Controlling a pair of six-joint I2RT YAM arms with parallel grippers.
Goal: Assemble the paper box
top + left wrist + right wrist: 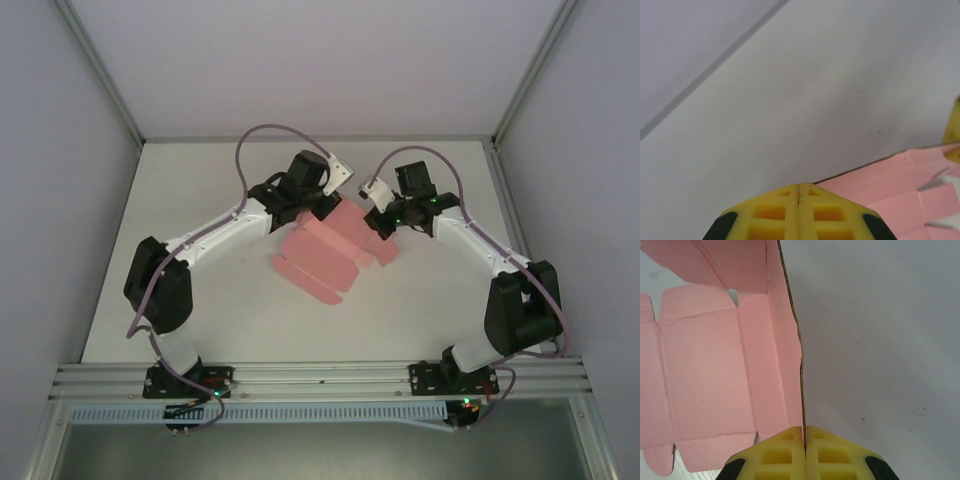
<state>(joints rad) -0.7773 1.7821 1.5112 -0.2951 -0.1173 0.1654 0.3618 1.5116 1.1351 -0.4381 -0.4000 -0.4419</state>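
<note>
The paper box (325, 258) is a pink die-cut sheet spread out mid-table, its flaps unfolded. My right gripper (380, 230) is at the sheet's right edge. In the right wrist view it (804, 432) is shut on the paper box (705, 375), pinching a side panel that stands edge-on from between its fingers. My left gripper (322, 208) is at the sheet's far edge. In the left wrist view it (799, 186) is shut, and the pink card (900, 185) starts at its right fingertip; I cannot tell if card is pinched. The right gripper's yellow finger (954, 132) shows at that view's right edge.
The white table (200, 250) has bare room on the left, right and far side of the sheet. Grey walls and aluminium posts (110, 80) enclose it. A metal rail (320, 378) with both arm bases runs along the near edge.
</note>
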